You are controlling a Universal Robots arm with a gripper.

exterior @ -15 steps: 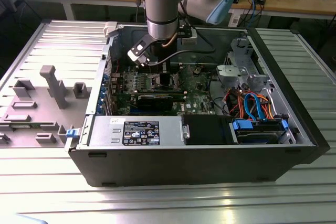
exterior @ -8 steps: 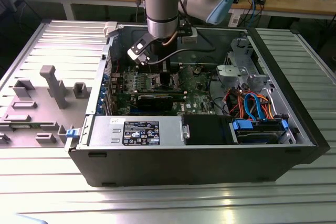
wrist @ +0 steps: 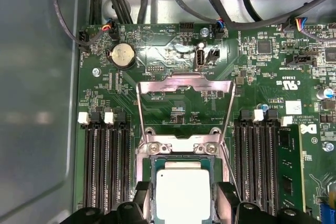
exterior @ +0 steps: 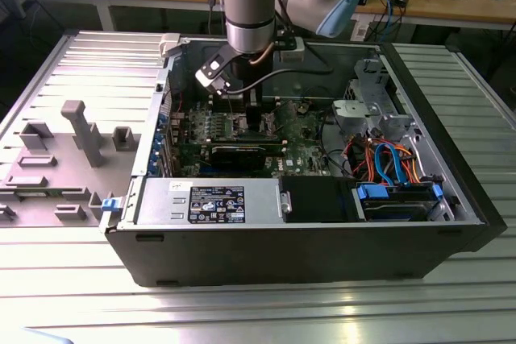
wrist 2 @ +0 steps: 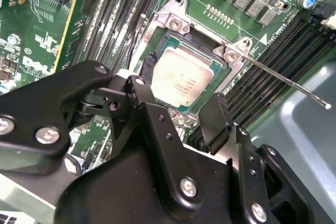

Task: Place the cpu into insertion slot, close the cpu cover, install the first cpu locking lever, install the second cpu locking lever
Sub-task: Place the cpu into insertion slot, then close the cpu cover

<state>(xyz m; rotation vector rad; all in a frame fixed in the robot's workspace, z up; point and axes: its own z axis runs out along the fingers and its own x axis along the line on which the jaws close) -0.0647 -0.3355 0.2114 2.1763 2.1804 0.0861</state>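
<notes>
The cpu (wrist 2: 181, 80) (wrist: 182, 192), a flat square chip with a pale metal top, lies inside the insertion slot (wrist 2: 173, 22) (wrist: 181, 148) on the green board. My gripper (wrist 2: 181, 90) (wrist: 184, 198) hangs right over it, open, one black finger (wrist 2: 147, 72) (wrist: 140, 195) on each side of the chip. The cpu cover (wrist: 157, 83), a thin silvery frame, stands swung up and away from the socket. A thin wire locking lever (wrist 2: 283, 80) (wrist: 226, 161) sticks out unlatched beside the socket. In the exterior view the gripper (exterior: 238, 106) reaches down into the open computer case (exterior: 476, 199).
Long black memory slots (wrist: 105, 166) (wrist: 260, 166) flank the socket closely on both sides. Black cables (wrist: 210, 3) run along the board's far edge. A drive cage with coloured cables (exterior: 395, 167) sits at the exterior view's right. A grey fixture plate (exterior: 81, 126) lies outside at its left.
</notes>
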